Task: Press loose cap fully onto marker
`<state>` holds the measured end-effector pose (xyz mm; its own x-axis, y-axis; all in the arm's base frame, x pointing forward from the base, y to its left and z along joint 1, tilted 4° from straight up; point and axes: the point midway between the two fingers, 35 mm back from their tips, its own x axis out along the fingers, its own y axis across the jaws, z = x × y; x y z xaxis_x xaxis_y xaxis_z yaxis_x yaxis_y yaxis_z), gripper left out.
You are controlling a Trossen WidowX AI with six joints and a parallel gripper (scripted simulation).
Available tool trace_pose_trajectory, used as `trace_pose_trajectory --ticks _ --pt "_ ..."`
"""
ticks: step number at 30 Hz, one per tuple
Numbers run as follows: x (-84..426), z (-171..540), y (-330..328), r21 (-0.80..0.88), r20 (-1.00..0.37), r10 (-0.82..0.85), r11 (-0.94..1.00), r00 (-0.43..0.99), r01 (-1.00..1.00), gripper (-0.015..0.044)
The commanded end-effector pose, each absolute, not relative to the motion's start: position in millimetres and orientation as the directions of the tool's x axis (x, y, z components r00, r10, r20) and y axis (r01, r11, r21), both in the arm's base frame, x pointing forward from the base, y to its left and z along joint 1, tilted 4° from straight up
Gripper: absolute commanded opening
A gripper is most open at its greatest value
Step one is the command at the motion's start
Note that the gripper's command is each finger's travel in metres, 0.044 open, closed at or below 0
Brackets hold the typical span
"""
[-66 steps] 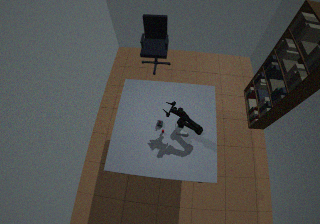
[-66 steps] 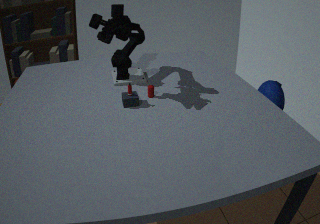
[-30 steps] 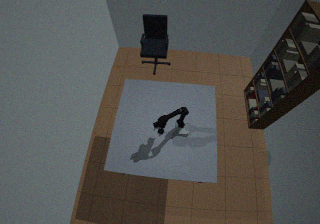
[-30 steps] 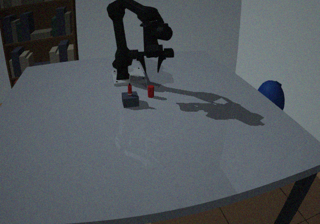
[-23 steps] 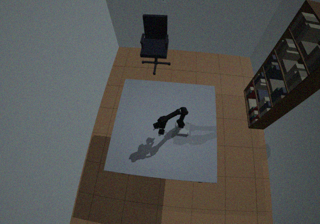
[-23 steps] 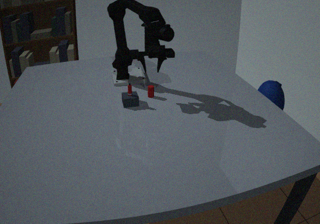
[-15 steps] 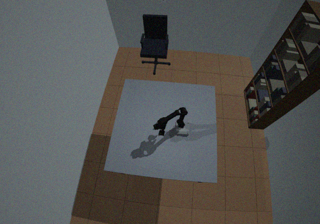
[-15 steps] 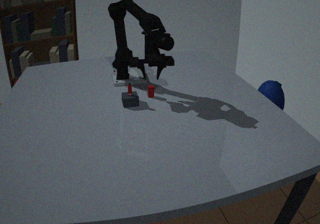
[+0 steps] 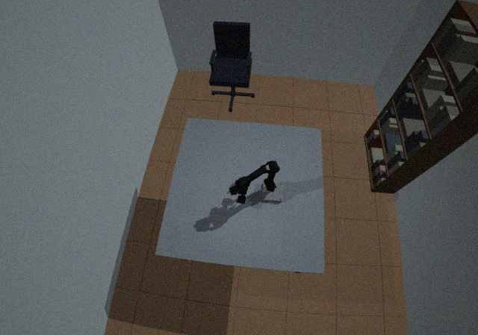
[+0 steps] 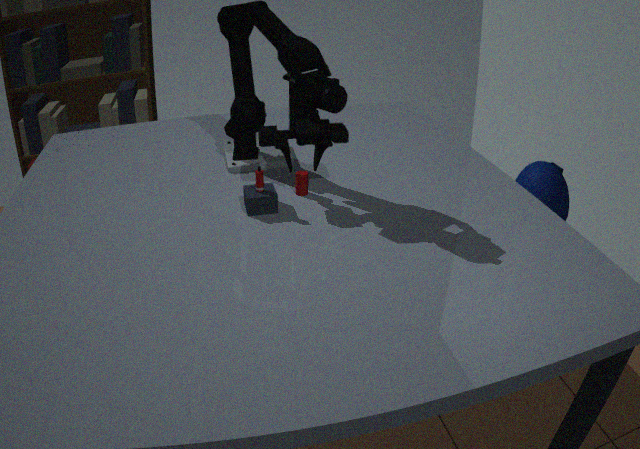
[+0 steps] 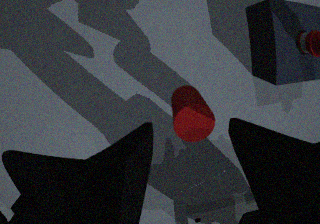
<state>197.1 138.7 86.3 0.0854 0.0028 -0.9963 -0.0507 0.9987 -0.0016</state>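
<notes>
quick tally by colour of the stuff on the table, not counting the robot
red: 2, the marker and the cap
dark grey: 1, the holder block
total: 3

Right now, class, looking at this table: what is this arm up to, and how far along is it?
A single black robot arm is going after a loose red cap that stands on the table. Its gripper hangs open just above the cap, fingers pointing down, holding nothing. Beside the cap, the red marker stands upright in its dark holder block, uncapped. So the cap is not yet picked up, and capping has not begun.
</notes>
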Motion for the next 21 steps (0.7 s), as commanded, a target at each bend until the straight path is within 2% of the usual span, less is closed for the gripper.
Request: trace_pose_trajectory --ticks 1,21 --pt "198.1 79.8 137.9 -0.007 -0.996 -0.002 0.998 0.087 -0.055 0.0241" --pt "199.9 47.9 136.7 -0.008 -0.996 -0.003 0.998 0.087 -0.055 0.0241"
